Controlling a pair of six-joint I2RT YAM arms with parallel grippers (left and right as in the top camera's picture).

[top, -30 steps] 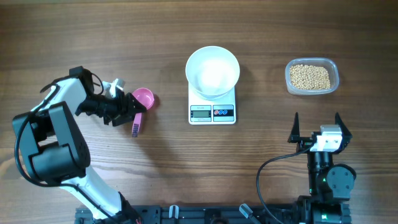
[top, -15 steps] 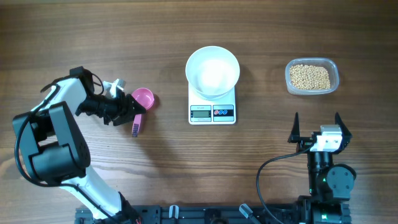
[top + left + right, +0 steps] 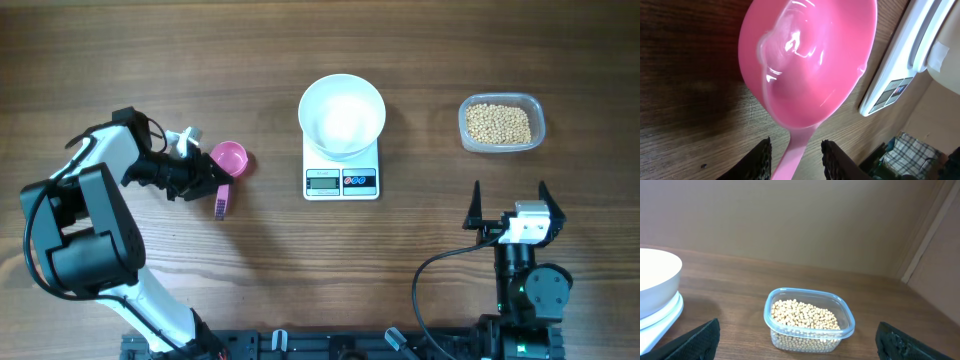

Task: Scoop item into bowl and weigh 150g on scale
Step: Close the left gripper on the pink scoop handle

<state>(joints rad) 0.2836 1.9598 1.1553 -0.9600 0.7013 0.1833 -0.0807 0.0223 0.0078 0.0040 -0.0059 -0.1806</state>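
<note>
A pink scoop (image 3: 228, 158) lies on the table left of the scale, with its handle pointing toward the front. My left gripper (image 3: 215, 185) straddles that handle (image 3: 795, 152). Its jaws are narrow, and a gap still shows on each side of the handle. The white bowl (image 3: 342, 115) stands empty on the white scale (image 3: 342, 181). Tan beans (image 3: 499, 123) fill a clear container (image 3: 809, 325) at the far right. My right gripper (image 3: 508, 195) stands wide open near the front edge, facing the container and holding nothing.
In the left wrist view the scale's edge (image 3: 890, 85) lies just beyond the scoop's cup (image 3: 810, 60). In the right wrist view the bowl (image 3: 655, 280) shows at the far left. A wall rises behind the table.
My left gripper's jaws have drawn closer around the scoop handle. The scoop, the bowl, the container and the right arm have not moved.
</note>
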